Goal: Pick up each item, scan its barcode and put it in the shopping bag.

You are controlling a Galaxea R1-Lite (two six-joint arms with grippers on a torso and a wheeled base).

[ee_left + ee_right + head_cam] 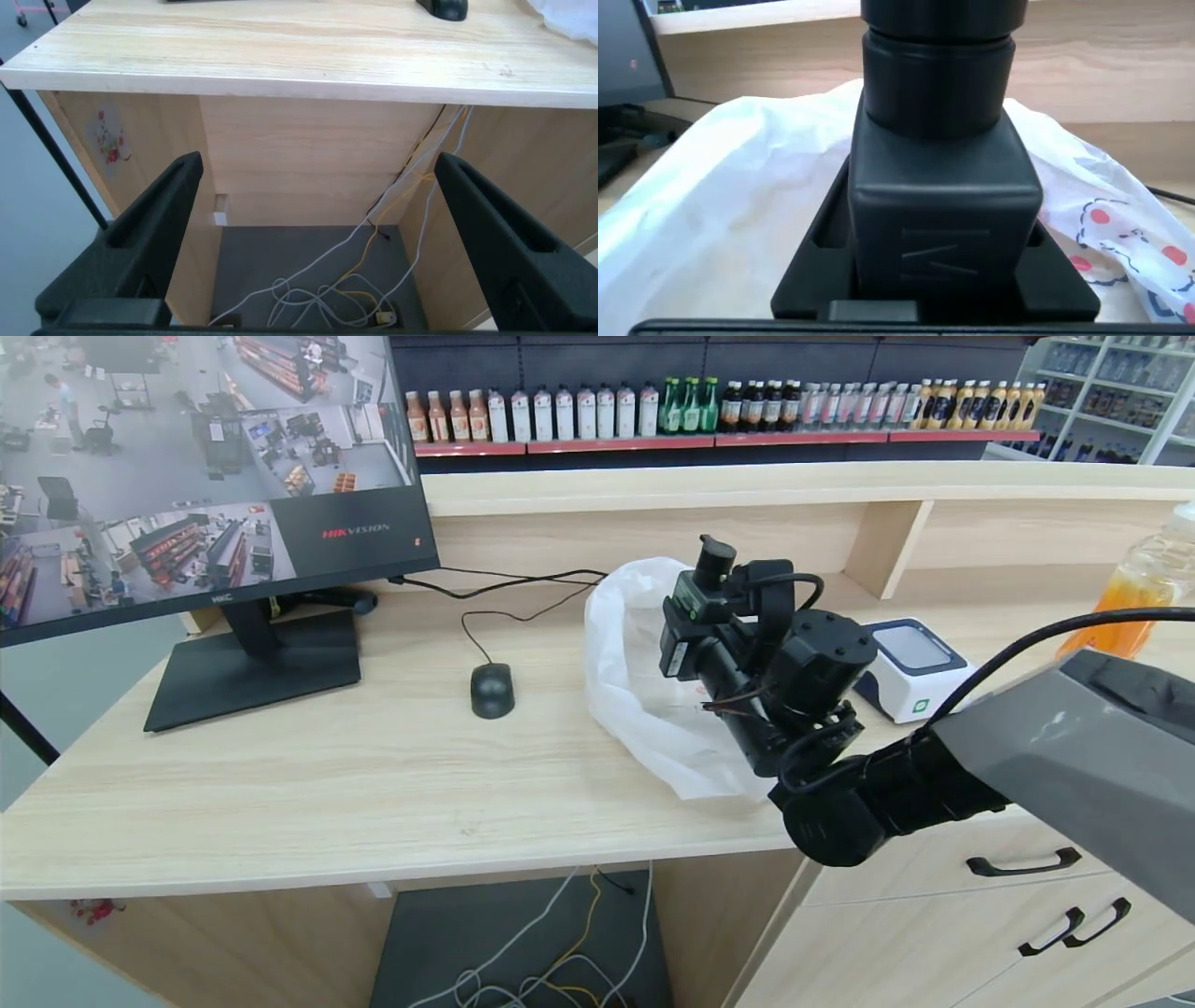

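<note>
My right gripper (707, 602) hangs over the white shopping bag (630, 653) on the wooden counter (373, 765), shut on a black square-shouldered bottle (716, 558) with a round cap. In the right wrist view the bottle (938, 196) sits between the fingers (817, 266), with the crumpled bag (729, 205) right behind it. The white and blue barcode scanner (913, 667) stands just right of the bag. An orange drink bottle (1144, 588) stands at the counter's far right. My left gripper (318, 173) is open and holds nothing, low in front of the counter's front edge (280, 84).
A monitor (187, 476) on a black stand takes the counter's left. A black mouse (492, 691) lies left of the bag, its cable running back. Loose cables (551, 943) hang in the recess under the counter. Drawers (1022, 868) are at the lower right.
</note>
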